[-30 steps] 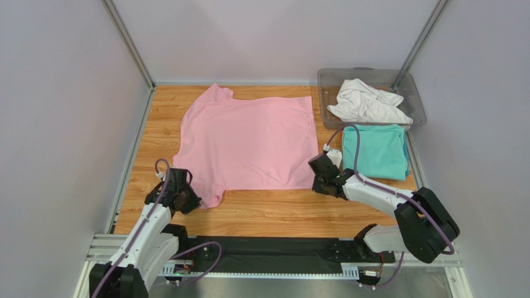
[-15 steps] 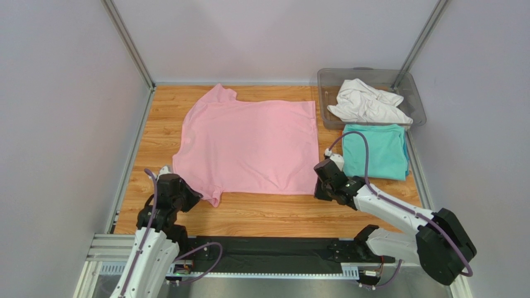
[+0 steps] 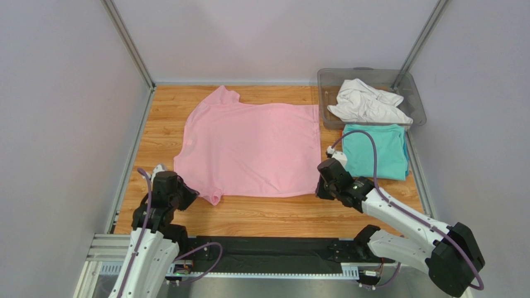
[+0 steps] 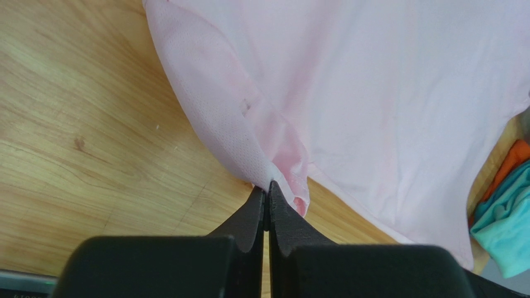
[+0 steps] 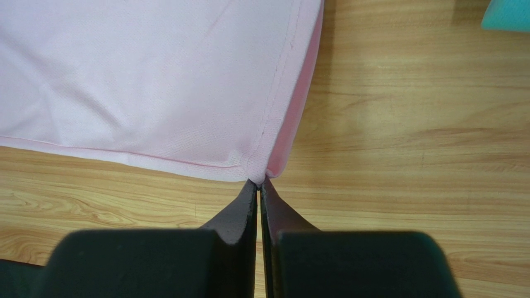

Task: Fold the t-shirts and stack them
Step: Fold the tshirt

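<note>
I am watching the pink shirt (image 3: 252, 149) lying spread flat across the middle of the table (image 3: 267, 214), with its sleeves toward the left and its hem toward the right.

My left arm (image 3: 146, 242) is rising from its base at the near left and leaning forward. It is bending at the wrist so that the left gripper (image 3: 190, 195) is pointing right, toward the near sleeve. In the left wrist view the left gripper (image 4: 266, 194) is pressing its fingers together with no gap, and it is pinching the bunched edge of that sleeve at its tips.

My right arm (image 3: 398, 214) is stretching low and long from the near right, running diagonally to the left across the table. The right gripper (image 3: 320, 190) is sitting at the near hem corner of the pink shirt. In the right wrist view the right gripper (image 5: 259, 184) is likewise clamping flush, and it is nipping the very tip of that corner where the two hems are meeting.

The teal shirt (image 3: 375, 151) is lying folded at the right edge of the table, just beyond the right wrist. The white shirt (image 3: 367, 102) is sitting crumpled in the bin (image 3: 418, 93) at the far right corner.
</note>
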Tool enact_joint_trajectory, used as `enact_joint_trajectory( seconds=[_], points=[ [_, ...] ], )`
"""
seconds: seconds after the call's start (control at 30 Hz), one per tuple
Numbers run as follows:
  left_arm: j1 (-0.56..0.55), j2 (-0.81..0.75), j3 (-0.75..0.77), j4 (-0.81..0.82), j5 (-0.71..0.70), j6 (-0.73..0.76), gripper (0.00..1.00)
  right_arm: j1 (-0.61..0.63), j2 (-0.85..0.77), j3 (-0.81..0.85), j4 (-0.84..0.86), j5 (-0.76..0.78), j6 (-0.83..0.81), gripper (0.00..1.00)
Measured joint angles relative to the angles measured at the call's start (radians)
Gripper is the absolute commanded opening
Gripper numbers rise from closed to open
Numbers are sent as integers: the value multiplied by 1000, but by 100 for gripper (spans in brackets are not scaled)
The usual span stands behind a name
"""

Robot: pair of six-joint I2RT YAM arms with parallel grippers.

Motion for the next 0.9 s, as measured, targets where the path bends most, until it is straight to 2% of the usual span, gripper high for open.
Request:
enact_joint_trajectory(
  seconds=[0.23, 0.5, 0.9],
  points=[
    [0, 191, 100, 92, -26, 7, 0, -29, 99, 141, -6, 43, -27, 0],
    [0, 441, 243, 207, -59, 32, 0, -132, 215, 278, -10, 59, -71, 0],
    [2, 681, 463, 293, -143, 108, 0, -211, 381, 437, -1, 53, -134, 0]
  ],
)
